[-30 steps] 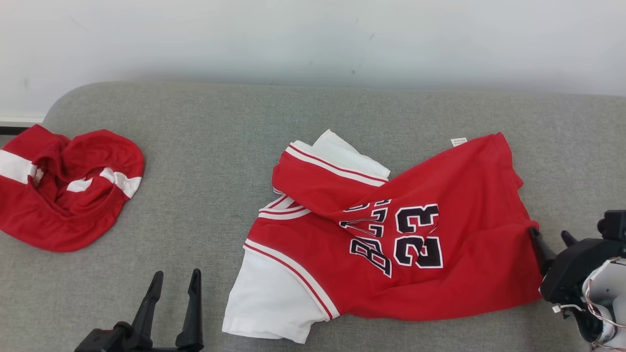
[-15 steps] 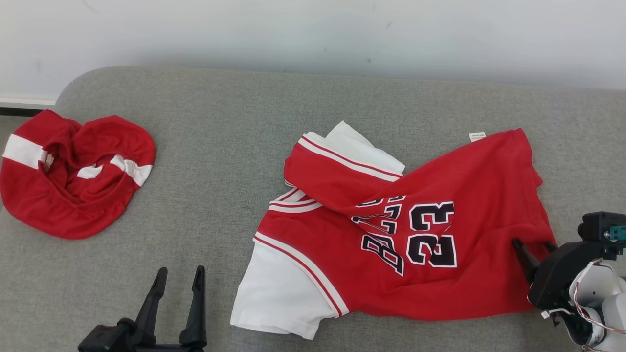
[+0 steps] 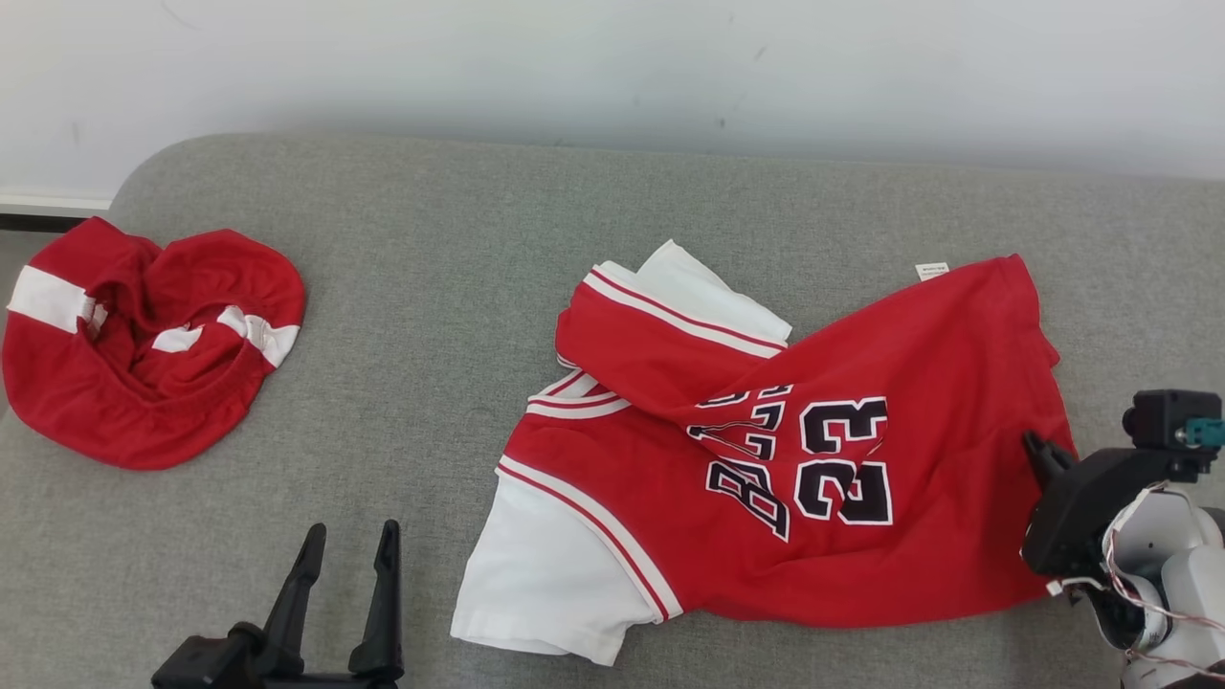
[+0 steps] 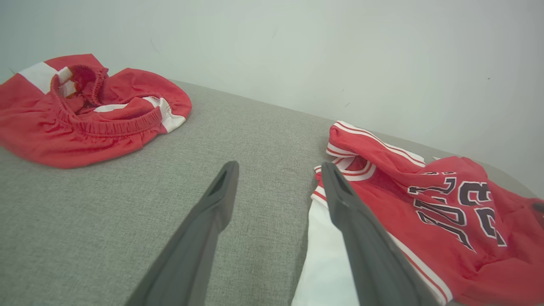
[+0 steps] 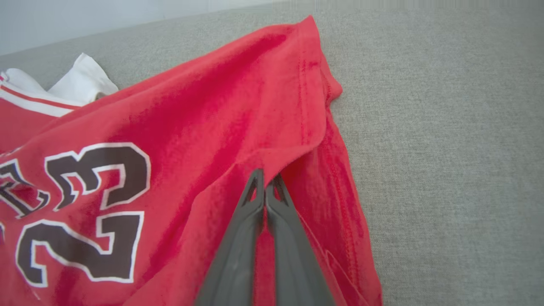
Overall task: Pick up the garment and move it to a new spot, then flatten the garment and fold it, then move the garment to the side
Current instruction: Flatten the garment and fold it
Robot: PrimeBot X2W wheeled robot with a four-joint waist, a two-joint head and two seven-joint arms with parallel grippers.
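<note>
You have the jersey (image 3: 794,459), red with white sleeves and a black 23, lying rumpled on the grey cloth-covered surface (image 3: 431,239). One white sleeve is spread flat at its near collar-end corner. The other sleeve is folded under a red flap on the jersey's far side. A small white label (image 3: 931,271) pokes out at the jersey's far hem corner.

Your right pincer (image 5: 265,180) is at the hem end of the jersey, partway along that edge. Its two dark fingers are clenched together with red cloth nipped between the tips. The fabric rises in a small peak there, so it seems to be a raised fold just inside the hem, though the wrist view does not show how many layers are caught.

Your left pincer (image 3: 351,529) sits just off the jersey's near white sleeve, on the side away from the hem. Its fingers are spread wide and grasp nothing, with bare grey cloth between them.

A pair of red shorts (image 3: 144,354) with white stripes lies bunched up well apart from the jersey, beyond its collar end. A pale wall (image 3: 612,67) stands behind the jersey's far side.
</note>
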